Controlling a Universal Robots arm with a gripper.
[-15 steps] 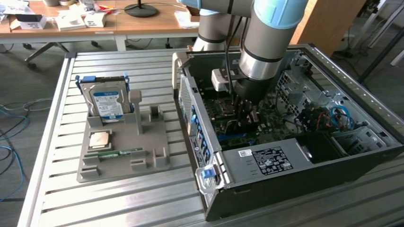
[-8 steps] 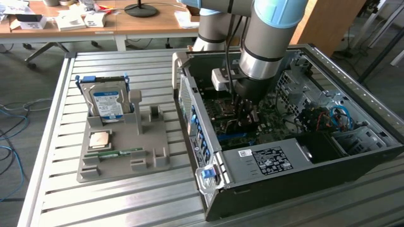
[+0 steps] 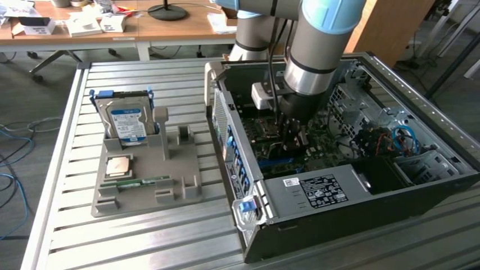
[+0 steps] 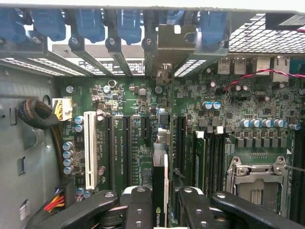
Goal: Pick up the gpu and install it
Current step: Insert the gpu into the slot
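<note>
We've got the tool clamped partway on the gpu, held edge-on low in the wrist frame above the motherboard. If it's off the slot, we risk jamming the connector or bracket.

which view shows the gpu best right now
The wrist view. There the thin, dark-edged gpu card stands edge-on between the black jaws of the gripper, over the green motherboard and its slots. In the exterior view the arm reaches into the open black computer case and hides the card.
</note>
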